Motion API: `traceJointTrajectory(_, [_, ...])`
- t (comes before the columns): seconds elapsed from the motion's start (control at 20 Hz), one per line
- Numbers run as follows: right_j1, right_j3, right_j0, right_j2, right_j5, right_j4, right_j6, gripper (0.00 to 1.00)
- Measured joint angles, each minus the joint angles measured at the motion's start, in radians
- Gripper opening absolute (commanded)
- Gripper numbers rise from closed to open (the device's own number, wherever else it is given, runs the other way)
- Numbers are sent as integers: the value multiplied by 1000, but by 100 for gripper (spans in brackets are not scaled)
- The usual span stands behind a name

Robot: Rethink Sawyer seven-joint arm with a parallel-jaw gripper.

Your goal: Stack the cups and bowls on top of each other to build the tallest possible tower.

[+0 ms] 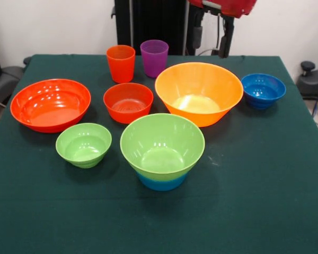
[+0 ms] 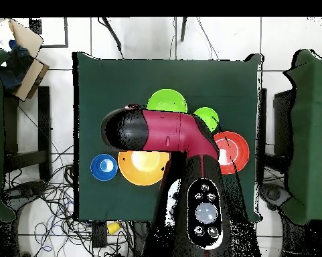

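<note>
Front view, read left to right: a big red bowl sits at nine o'clock on the green table, a small green bowl at seven, a medium red bowl near centre with an orange cup and a purple cup behind it at twelve. The tower, a green bowl nested on a light blue bowl, stands at six, the large yellow bowl at two and the dark blue bowl at three.

Likely risks: the glossy tapered rims may slip in a pinch, and the pieces stand close, so a descent for one could knock its neighbour. An upright cup added to rounded bowls would probably wobble.

Overhead, the arm is folded across the table's middle, covering several pieces. Its pincer is hidden there, but the front view shows it open and empty.
</note>
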Motion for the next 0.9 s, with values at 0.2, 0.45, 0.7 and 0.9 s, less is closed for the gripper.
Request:
traceJointTrajectory(0.2, [-14, 7, -46, 26, 0, 0, 0, 100])
traceJointTrajectory(0.45, [-30, 23, -133, 52, -9, -4, 0, 100])
traceJointTrajectory(0.7, [-33, 55, -235, 76, -40, -31, 0, 100])
traceJointTrajectory(0.9, [-36, 84, -283, 97, -45, -48, 0, 100])
